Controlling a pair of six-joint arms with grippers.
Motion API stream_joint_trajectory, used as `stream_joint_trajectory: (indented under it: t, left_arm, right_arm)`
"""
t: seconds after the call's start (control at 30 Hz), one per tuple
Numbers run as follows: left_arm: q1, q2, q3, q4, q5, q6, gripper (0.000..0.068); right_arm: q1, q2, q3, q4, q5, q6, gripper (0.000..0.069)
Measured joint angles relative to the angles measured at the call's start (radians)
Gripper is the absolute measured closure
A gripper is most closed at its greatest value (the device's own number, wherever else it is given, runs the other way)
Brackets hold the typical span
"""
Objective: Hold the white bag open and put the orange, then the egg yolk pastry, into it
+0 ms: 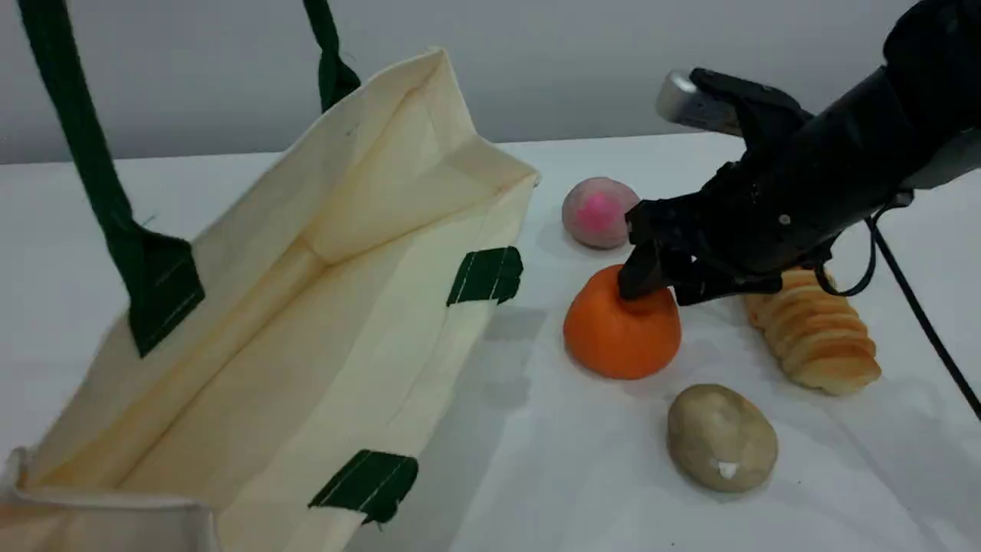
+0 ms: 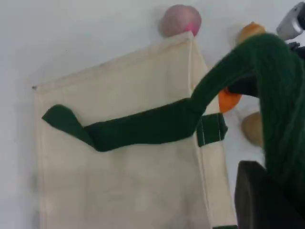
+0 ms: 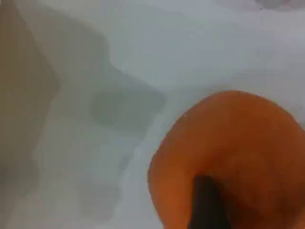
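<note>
The white bag point(image 1: 368, 230) stands open at the left, lifted by its dark green handle point(image 2: 143, 126). That strap runs up into my left gripper point(image 2: 259, 200), which is shut on it at the bottom right of the left wrist view. The orange point(image 1: 621, 337) rests on the table right of the bag. My right gripper point(image 1: 667, 285) is down over its top, fingers apart on either side. One dark fingertip point(image 3: 207, 205) lies against the orange point(image 3: 238, 138) in the right wrist view. The egg yolk pastry point(image 1: 720, 437) lies nearer the front, untouched.
A greyish-pink ball point(image 1: 598, 212) sits just behind the orange, close to the right gripper's fingers. A long ridged golden bread point(image 1: 816, 333) lies to the right, under the right arm. A black cable point(image 1: 927, 322) trails across the table at the far right.
</note>
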Motion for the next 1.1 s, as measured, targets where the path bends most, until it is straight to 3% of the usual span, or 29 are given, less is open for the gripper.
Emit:
stream_joint_trajectory:
  t: [0.2,0.5,0.6,0.77,0.93,1.1]
  left_arm:
    - [0.0,0.0,0.0,0.0,0.0,0.0,0.061]
    - [0.0,0.001,0.0,0.0,0.001,0.0,0.061]
    - [0.0,0.001,0.0,0.0,0.001,0.0,0.061]
    - [0.0,0.001,0.0,0.001,0.001,0.0,0.061]
    - [0.0,0.001,0.0,0.003,0.0,0.0,0.061]
    - [0.0,0.001,0.0,0.008,0.002,0.0,0.061]
  right_arm:
    - [0.0,0.024,-0.017,0.014,0.109,0.002,0.029]
    - [0.04,0.083,-0.045,0.017,0.115,-0.002,0.0302]
    - [0.041,0.083,-0.053,0.016,0.121,-0.01,0.0384]
    - [0.041,0.083,-0.053,0.015,0.131,-0.01,0.0622]
    - [0.038,0.05,-0.053,-0.038,0.146,0.012,0.0652]
    - [0.038,-0.049,-0.053,-0.192,0.145,0.135,0.0652]
